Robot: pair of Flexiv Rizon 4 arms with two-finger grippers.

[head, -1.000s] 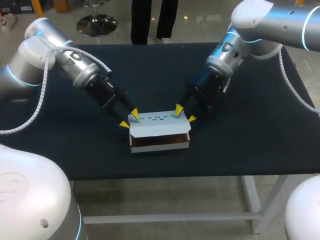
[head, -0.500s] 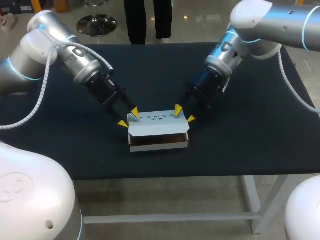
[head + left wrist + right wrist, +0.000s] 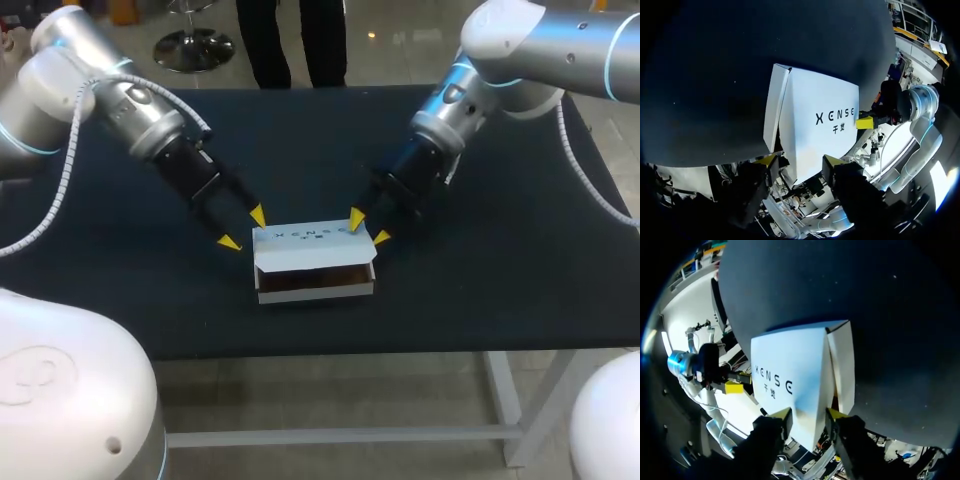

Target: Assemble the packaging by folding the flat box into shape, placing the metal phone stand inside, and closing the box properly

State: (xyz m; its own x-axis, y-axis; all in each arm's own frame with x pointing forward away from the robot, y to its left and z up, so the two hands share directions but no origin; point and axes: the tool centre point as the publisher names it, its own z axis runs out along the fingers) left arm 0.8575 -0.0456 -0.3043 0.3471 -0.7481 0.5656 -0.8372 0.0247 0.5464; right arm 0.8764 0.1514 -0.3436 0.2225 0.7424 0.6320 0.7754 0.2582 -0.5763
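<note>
The white box lies toward the near edge of the dark table, long axis left to right, its opening facing that edge, dark print across its half-lowered lid. The left gripper hangs spread just off its left end; the right gripper sits at the lid's right rear corner, grip impossible to judge.
</note>
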